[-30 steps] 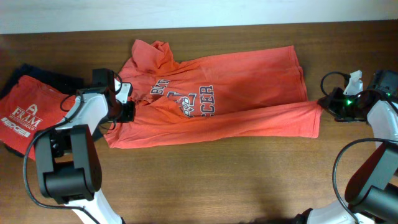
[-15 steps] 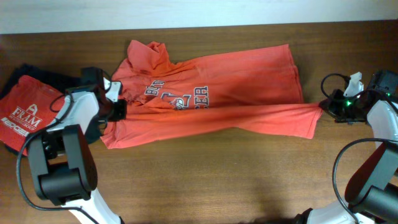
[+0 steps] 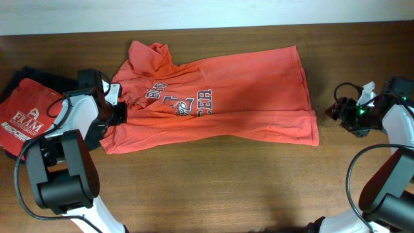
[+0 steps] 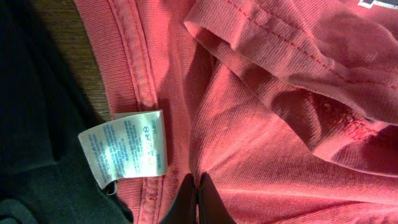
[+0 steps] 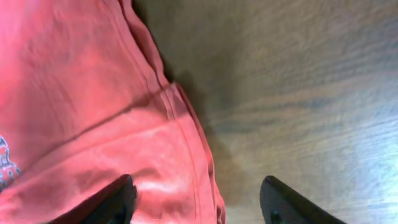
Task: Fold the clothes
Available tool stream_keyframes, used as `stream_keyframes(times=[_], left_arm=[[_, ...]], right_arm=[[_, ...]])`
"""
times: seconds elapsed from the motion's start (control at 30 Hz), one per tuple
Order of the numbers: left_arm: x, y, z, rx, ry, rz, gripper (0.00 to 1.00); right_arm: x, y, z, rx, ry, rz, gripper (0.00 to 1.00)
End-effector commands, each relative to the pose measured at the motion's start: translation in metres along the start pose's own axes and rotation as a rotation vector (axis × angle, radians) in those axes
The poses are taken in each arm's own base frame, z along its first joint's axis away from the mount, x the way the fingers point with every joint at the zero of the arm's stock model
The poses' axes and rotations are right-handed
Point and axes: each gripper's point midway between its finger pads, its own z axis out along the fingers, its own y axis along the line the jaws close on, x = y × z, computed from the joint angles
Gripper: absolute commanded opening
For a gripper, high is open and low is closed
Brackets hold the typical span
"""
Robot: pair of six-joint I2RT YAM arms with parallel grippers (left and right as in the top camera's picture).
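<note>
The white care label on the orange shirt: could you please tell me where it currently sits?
In the left wrist view the care label lies lower left, on the orange T-shirt's seam, between the dark garment and the left end effector.

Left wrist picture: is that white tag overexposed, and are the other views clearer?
Left wrist: the care label isn't overexposed, its print clear; the dark cloth beside it is lost in shadow. Right wrist: soft focus, the T-shirt hem casting a shadow on the table. Overhead: evenly lit, sharpest.

A dark brown wooden table [image 3: 213, 188] fills the view — beyond its far edge, a pale strip of wall [image 3: 207, 10].
</note>
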Motion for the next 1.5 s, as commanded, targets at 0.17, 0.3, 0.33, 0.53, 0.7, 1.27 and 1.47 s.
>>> stream_keyframes(times=[0.17, 0.3, 0.33, 0.53, 0.7, 1.27, 1.47], left_arm=[[-0.005, 0.008, -0.003, -0.022, -0.009, -0.018, 0.01], [-0.002, 0.007, -0.003, -0.021, 0.002, -0.019, 0.01], [-0.002, 0.007, -0.003, -0.02, 0.002, -0.019, 0.0], [-0.002, 0.007, -0.003, -0.021, 0.002, -0.019, 0.01], [-0.002, 0.007, -0.003, -0.021, 0.002, -0.019, 0.01], [-0.031, 0.006, -0.053, -0.024, -0.025, -0.015, 0.45], [-0.03, -0.028, -0.108, 0.141, 0.005, -0.022, 0.51]], right_arm=[[0.067, 0.009, 0.037, 0.028, 0.172, -0.048, 0.56], [0.082, 0.007, 0.052, 0.058, 0.186, -0.051, 0.53], [0.083, 0.001, 0.052, 0.092, 0.184, -0.026, 0.52], [0.084, -0.003, 0.052, 0.114, 0.185, -0.011, 0.31], [0.078, -0.015, 0.05, 0.177, 0.163, -0.014, 0.04], [0.063, -0.014, 0.043, 0.166, 0.131, -0.024, 0.44], [0.069, -0.013, 0.041, 0.161, 0.157, -0.005, 0.58]])
